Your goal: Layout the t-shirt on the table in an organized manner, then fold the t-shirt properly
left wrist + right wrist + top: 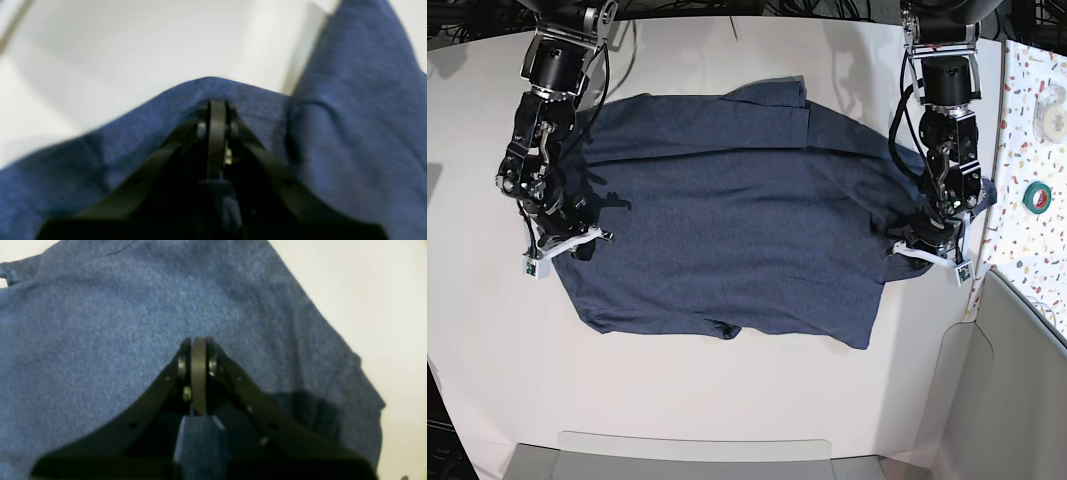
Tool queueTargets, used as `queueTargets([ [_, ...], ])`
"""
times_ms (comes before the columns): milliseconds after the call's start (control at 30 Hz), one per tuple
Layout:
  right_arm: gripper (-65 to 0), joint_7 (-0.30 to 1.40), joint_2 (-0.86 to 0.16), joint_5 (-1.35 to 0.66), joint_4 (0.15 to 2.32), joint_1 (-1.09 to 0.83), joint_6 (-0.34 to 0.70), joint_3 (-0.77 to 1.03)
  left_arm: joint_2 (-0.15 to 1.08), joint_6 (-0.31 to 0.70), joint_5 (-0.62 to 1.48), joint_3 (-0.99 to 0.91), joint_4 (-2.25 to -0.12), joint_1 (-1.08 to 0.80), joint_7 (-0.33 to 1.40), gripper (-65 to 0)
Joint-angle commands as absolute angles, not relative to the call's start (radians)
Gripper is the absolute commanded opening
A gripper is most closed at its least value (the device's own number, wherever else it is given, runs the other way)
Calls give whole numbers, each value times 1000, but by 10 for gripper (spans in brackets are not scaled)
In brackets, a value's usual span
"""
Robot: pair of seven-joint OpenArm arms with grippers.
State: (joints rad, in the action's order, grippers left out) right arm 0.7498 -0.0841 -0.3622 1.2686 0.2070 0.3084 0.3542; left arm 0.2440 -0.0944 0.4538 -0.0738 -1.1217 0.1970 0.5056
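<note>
The navy t-shirt [727, 230] lies spread on the white table [727, 390], plain side up, with a raised fold across its far part. My left gripper [909, 246] is at the shirt's right edge in the base view. In its wrist view the left gripper [217, 104] is shut, with blue cloth [350, 133] pinched between the jaws. My right gripper [587, 240] is at the shirt's left edge. The right gripper [199, 340] is also shut, with a tuck of the t-shirt [100, 340] held between its jaws.
A speckled strip runs along the right, carrying a green tape roll [1038, 196] and a white roll [1055, 118]. A grey panel [1017, 400] stands at the lower right. A grey ledge [697, 455] lines the front edge. Cables hang at the back.
</note>
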Motion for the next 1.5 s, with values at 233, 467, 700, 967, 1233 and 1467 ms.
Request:
queueTargets([
  [233, -650, 757, -97, -343, 1285, 160, 302, 492, 280, -213, 412, -81, -1095, 185, 536, -648],
  [467, -650, 757, -107, -343, 1291, 122, 302, 539, 302, -326, 412, -81, -1075, 170, 490, -648],
  [700, -650, 763, -114, -348, 1356, 91, 303, 536, 297, -328, 418, -82, -1236, 93, 499, -648],
  [967, -650, 765, -113, -348, 1629, 27, 303, 530, 291, -321, 420, -81, -1583, -44, 504, -646],
  [1233, -650, 863, -91, -349, 1867, 30, 303, 506, 269, -263, 420, -81, -1750, -59, 613, -646],
  [1467, -650, 868, -41, -344, 1827, 81, 303, 377, 222, -143, 420, -81, -1624, 76, 717, -646],
])
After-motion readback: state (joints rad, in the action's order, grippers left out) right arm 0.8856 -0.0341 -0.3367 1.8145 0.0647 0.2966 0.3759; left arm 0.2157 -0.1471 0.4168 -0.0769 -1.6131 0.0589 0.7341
